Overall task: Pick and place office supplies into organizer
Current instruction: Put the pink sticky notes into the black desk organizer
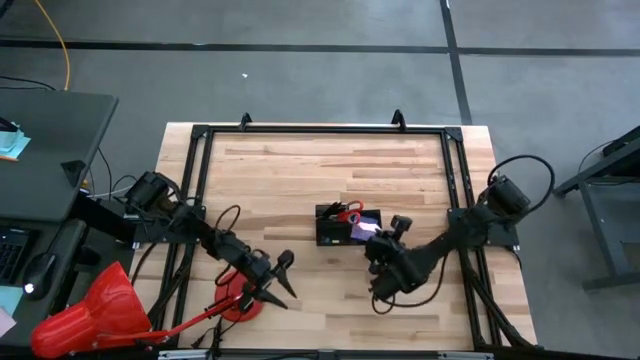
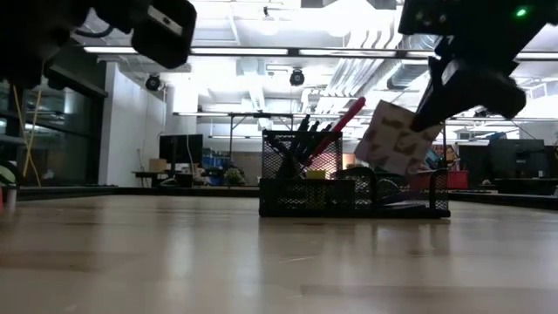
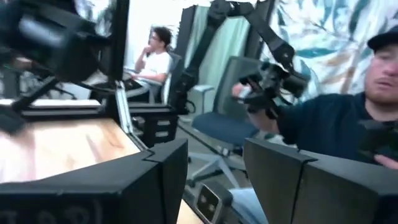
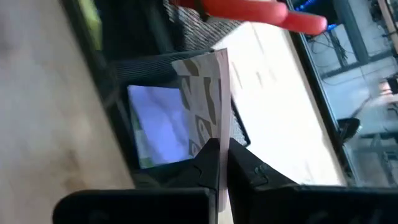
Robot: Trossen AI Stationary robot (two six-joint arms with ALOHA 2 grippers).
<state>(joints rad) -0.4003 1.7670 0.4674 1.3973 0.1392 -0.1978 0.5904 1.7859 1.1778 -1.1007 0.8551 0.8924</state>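
The black mesh organizer (image 1: 340,226) stands mid-table, with dark pens and red-handled scissors (image 2: 345,119) upright in its tall part and a purple pad (image 4: 159,126) lying in its low tray. My right gripper (image 1: 381,238) is shut on a pale patterned sticky pad (image 2: 391,137), just over the organizer's low right end (image 2: 410,194). My left gripper (image 1: 283,277) is open and empty near the table's front left, beside the red disc (image 1: 240,300). Its fingers also show in the left wrist view (image 3: 217,177). My right gripper pinches the pad's edge (image 4: 213,144) between its two fingers (image 4: 245,167), which lie flat against the pad's two faces. The pad sticks out beyond the fingertips, tilted (image 2: 384,148). Its lower corner is at the tray's rim; whether it touches there, I cannot tell.
Black frame rails (image 1: 455,190) run along the table's edges. A big red cone (image 1: 92,312) and the red disc with its stick lie at the front left. People sit in the room beyond the table (image 3: 155,56). Bare wood (image 1: 300,170) lies behind the organizer.
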